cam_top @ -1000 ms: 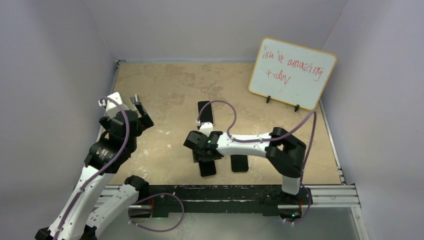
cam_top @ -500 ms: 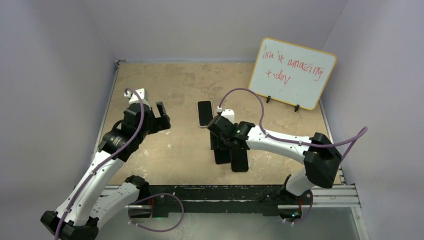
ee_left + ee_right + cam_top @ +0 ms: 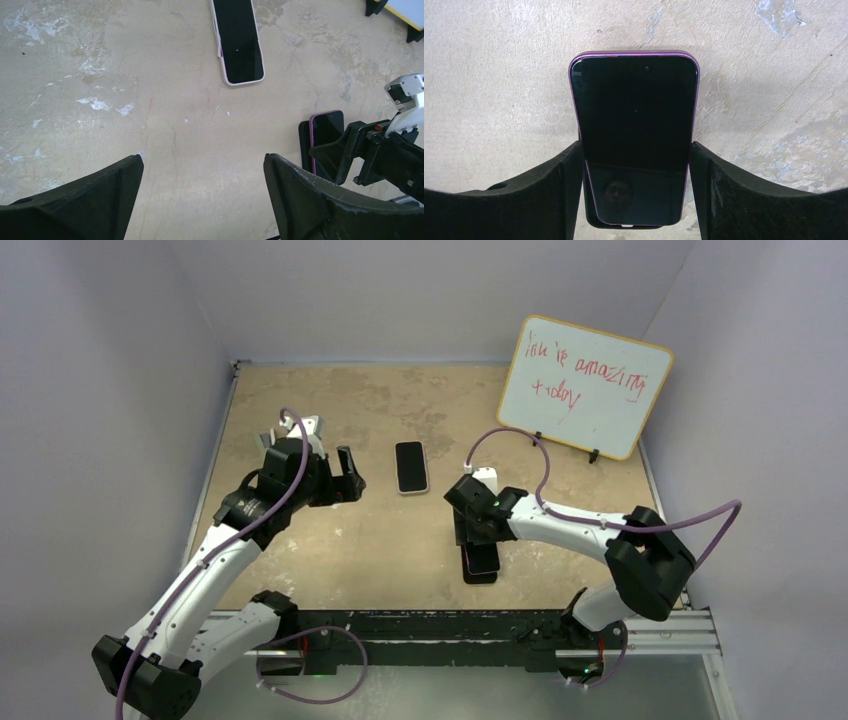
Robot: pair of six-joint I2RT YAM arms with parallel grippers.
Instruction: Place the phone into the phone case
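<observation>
Carried rightward across the bench over the preceding second, the purple-rimmed phone hung screen-up over the black phone case, which lay by the near edge. Whether the two touched could not be told. The right gripper had its jaws pinching the phone's long sides, apparently to keep it square for seating. The left gripper, swung in toward centre, hovered with jaws spread, seemingly ready to steady the case. A white-cased phone lay farther back.
</observation>
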